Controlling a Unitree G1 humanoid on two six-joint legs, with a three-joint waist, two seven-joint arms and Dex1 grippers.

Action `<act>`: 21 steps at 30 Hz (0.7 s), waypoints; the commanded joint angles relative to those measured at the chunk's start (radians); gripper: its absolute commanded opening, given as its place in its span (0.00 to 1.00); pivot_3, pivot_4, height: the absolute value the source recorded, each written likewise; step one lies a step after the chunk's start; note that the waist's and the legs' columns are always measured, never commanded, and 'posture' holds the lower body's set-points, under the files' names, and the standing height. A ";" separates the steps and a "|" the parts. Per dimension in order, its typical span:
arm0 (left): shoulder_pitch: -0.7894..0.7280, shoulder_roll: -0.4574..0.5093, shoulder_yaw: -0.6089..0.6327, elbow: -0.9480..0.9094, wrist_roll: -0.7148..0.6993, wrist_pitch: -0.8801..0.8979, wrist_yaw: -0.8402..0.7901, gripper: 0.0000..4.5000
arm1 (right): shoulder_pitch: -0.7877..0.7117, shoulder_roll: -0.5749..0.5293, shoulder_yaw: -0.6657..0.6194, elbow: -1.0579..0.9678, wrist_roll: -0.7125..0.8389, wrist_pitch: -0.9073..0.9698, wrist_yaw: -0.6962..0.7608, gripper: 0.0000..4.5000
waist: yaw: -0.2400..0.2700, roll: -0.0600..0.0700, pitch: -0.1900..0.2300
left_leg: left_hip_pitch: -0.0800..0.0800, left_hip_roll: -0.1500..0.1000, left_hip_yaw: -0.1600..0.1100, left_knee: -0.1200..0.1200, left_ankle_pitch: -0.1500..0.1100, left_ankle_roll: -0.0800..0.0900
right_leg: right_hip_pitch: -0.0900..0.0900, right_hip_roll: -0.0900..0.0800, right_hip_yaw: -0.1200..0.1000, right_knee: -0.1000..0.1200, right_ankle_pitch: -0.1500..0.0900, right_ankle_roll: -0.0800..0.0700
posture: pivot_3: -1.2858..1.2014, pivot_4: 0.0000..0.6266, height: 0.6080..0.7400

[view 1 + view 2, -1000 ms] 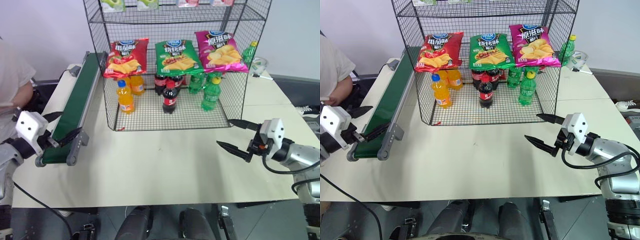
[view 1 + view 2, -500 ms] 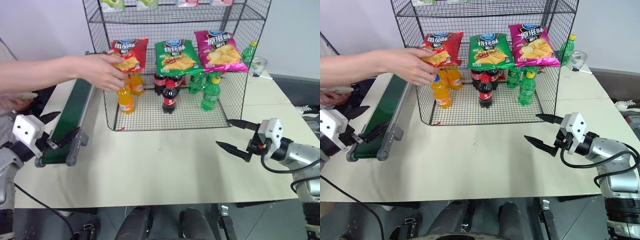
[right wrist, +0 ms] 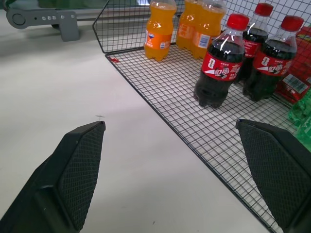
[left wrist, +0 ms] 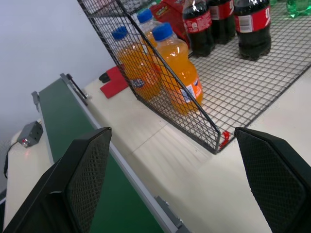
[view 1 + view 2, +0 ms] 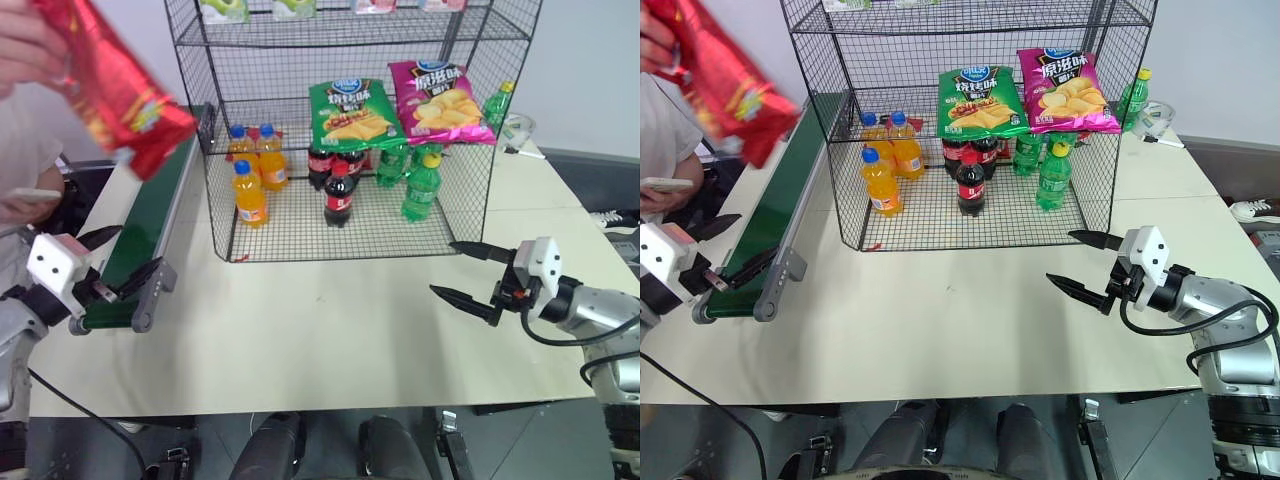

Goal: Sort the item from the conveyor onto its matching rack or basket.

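- A person's hand (image 5: pixel 25 45) holds the red crisp bag (image 5: pixel 115 85) in the air above the far stretch of the conveyor (image 5: pixel 150 215); the bag is tilted and blurred, not on the belt and not in my reach.
- My left gripper (image 5: pixel 112 258) hangs at the near end of the conveyor, fingers spread wide with nothing between them. My right gripper (image 5: pixel 462 270) hovers over the bare table (image 5: pixel 330 330) in front of the wire rack (image 5: pixel 480 170), its fingers also wide apart and empty.
- On the rack, the slot beside the green crisp bag (image 5: pixel 350 112) and the pink crisp bag (image 5: pixel 440 100) stands vacant; orange soda bottles (image 5: pixel 250 190), cola bottles (image 5: pixel 340 190) and green bottles (image 5: pixel 420 185) crowd the floor tier beneath.
- Risk one, as I judge it: if I reach before the hand is clear, the left fingers could meet the person's arm.
- Risk two: the foil bag looks slick and puffy; a pinch on its middle could slip or crush the crisps, so an edge seam seems the safer hold.
- Risk three: the bag may land crooked or across the grey side rail, leaving the left gripper a poor angle.
- Risk four: carrying it to the rack, a low approach could knock over the orange soda bottles nearest the conveyor.
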 commanded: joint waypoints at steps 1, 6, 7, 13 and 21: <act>0.007 0.000 0.017 -0.029 -0.006 -0.024 0.003 0.94 | -0.020 0.006 0.004 -0.048 0.021 0.007 -0.002 1.00 | 0.001 0.000 0.000 | 0.000 0.000 0.000 0.000 0.000 0.000 | 0.000 0.000 0.000 0.000 0.000 0.000 | 0.52 0.24 1.00; 0.009 0.004 0.019 -0.028 0.002 -0.030 0.006 0.94 | -0.029 0.009 0.014 -0.036 0.010 -0.005 -0.008 1.00 | 0.002 0.000 0.000 | 0.000 0.000 0.000 0.000 0.000 -0.001 | 0.000 0.000 0.000 0.000 0.000 0.000 | 0.52 0.24 1.00; 0.010 0.005 0.020 -0.029 0.001 -0.030 0.006 0.94 | -0.030 0.008 0.014 -0.035 0.010 -0.006 -0.007 1.00 | 0.002 0.000 0.000 | 0.000 0.000 0.000 0.000 0.000 -0.001 | 0.000 0.000 0.000 -0.001 0.000 0.000 | 0.52 0.24 1.00; 0.035 0.004 0.024 -0.034 0.000 -0.050 -0.007 0.94 | -0.033 0.010 0.017 -0.031 0.008 -0.009 -0.005 1.00 | 0.001 0.000 0.000 | 0.000 0.000 0.000 0.000 -0.001 -0.001 | 0.000 0.000 0.000 -0.001 0.000 0.000 | 0.52 0.24 1.00; 0.057 -0.001 0.023 -0.034 -0.009 -0.056 -0.008 0.94 | -0.027 0.002 0.015 -0.047 0.030 0.018 0.020 1.00 | 0.001 0.000 0.000 | -0.001 0.000 0.000 0.000 -0.001 -0.001 | -0.001 0.000 0.000 -0.001 0.000 0.000 | 0.52 0.24 1.00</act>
